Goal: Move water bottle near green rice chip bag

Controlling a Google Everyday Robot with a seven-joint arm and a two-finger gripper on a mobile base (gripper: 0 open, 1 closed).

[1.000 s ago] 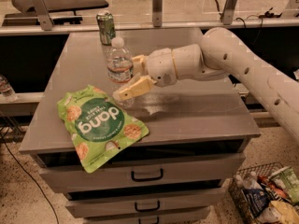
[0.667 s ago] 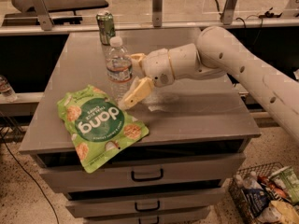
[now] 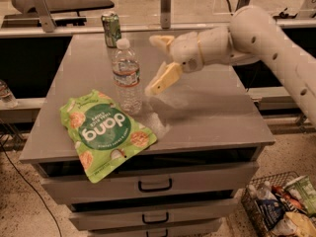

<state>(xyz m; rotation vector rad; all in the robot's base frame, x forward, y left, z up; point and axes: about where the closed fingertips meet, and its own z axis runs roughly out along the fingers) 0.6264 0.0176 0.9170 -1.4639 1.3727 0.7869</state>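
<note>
The water bottle (image 3: 126, 77), clear ribbed plastic with a white cap and a pale label band, stands upright on the grey cabinet top (image 3: 207, 112), touching or just behind the upper right edge of the green rice chip bag (image 3: 104, 131). The bag lies flat at the front left and hangs over the front edge. My gripper (image 3: 155, 64) is open and empty, just right of the bottle and a little above the top, apart from it. One finger (image 3: 163, 79) points down-left, the other is higher, near the bottle's cap level.
A green drink can (image 3: 111, 29) stands at the back left of the cabinet top. Drawers are below the top. A wire basket of snack packets (image 3: 280, 206) sits on the floor at the right. A counter rail runs behind.
My gripper has opened fully beside the bottle and drawn back to the right and up. The bottle stays standing by the bag.
</note>
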